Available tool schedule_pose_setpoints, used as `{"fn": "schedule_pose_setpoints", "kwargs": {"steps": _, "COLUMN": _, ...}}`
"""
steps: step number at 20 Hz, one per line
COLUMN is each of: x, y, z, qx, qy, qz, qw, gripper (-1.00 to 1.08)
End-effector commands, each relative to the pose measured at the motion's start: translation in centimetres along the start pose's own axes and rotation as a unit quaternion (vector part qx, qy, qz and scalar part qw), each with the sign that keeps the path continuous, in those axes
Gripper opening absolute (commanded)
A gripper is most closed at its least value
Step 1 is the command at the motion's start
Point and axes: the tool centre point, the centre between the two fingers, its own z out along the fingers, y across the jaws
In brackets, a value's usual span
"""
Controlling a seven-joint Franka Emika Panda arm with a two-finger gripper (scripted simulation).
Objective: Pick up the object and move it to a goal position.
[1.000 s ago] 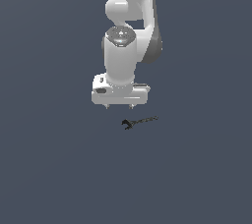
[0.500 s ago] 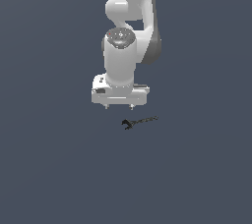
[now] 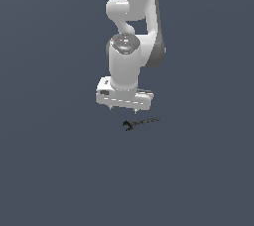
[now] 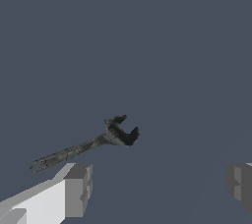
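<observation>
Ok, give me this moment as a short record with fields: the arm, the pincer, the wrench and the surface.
arm: white, reaching down from above
pincer: open, fingers spread wide, holding nothing
wrench: dark, thin, lying flat on the surface, not touched
wrench jaw end: toward the exterior view's left
pincer versus wrench: above it, offset toward the exterior view's left
surface: plain dark grey
goal marker: none visible

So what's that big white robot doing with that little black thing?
The white arm is getting ready to pick up a small dark wrench lying flat on the grey floor. Its gripper hangs just above the wrench, a bit to the exterior view's left of it, with the fingers spread wide open. Nothing is held yet; the wrench lies untouched with its open jaw end nearest the gripper.
</observation>
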Motion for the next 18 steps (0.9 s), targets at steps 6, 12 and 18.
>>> {"fn": "schedule_pose_setpoints", "kwargs": {"steps": 6, "x": -0.3, "y": -1.6, "z": 1.5, "qx": 0.006, "qy": -0.003, "qz": 0.089, "qw": 0.996, "gripper": 1.0}}
{"fn": "schedule_pose_setpoints", "kwargs": {"steps": 12, "x": -0.6, "y": -2.8, "z": 2.8, "qx": 0.01, "qy": -0.005, "qz": 0.165, "qw": 0.9862, "gripper": 1.0}}
{"fn": "schedule_pose_setpoints", "kwargs": {"steps": 18, "x": -1.0, "y": -4.0, "z": 4.1, "qx": 0.013, "qy": -0.008, "qz": 0.24, "qw": 0.9707, "gripper": 1.0}}
